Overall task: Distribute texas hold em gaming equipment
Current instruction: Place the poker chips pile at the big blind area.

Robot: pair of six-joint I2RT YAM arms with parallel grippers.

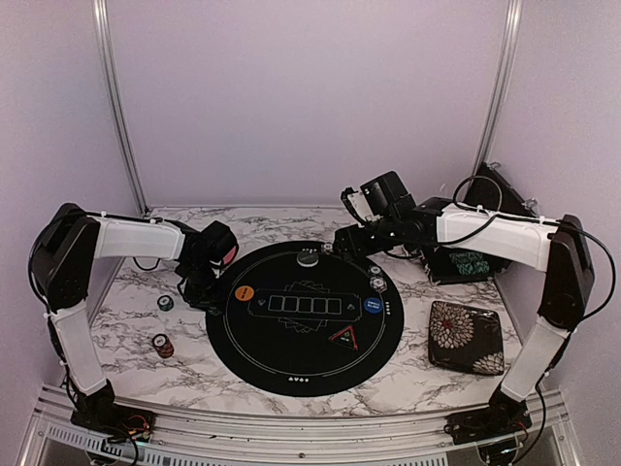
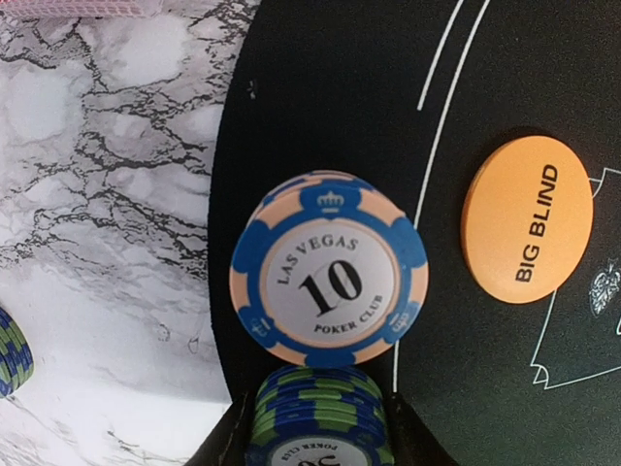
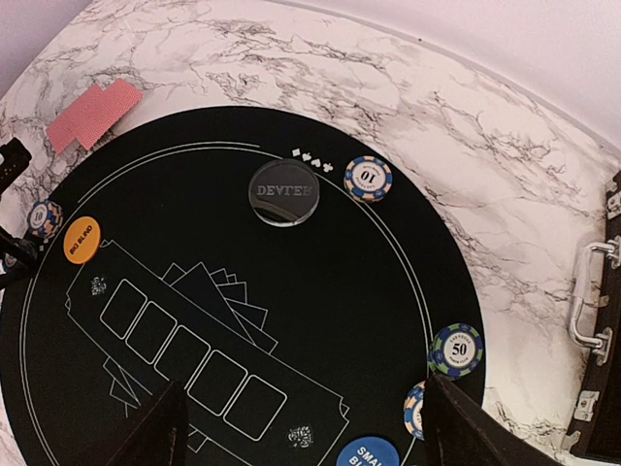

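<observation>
My left gripper [image 1: 206,291] is at the left rim of the round black mat [image 1: 306,369], shut on a blue-and-green chip stack [image 2: 320,413]. Just ahead of the stack a blue-and-peach "10" chip [image 2: 328,269] lies on the mat's edge, with the orange BIG BLIND button [image 2: 527,218] beyond it. My right gripper [image 3: 310,437] hovers open over the far side of the mat with nothing between its fingers. Below it are the DEALER button [image 3: 283,192], a "10" chip [image 3: 369,178], a "50" chip [image 3: 456,349] and the blue button [image 3: 369,454]. Pink-backed cards [image 3: 97,112] lie on the marble.
Two small chip stacks [image 1: 166,303] [image 1: 162,345] stand on the marble left of the mat. A red-edged triangle marker [image 1: 344,337] lies on the mat. The floral-patterned case [image 1: 466,336] rests to the mat's right, and a dark open box [image 1: 466,260] stands behind it.
</observation>
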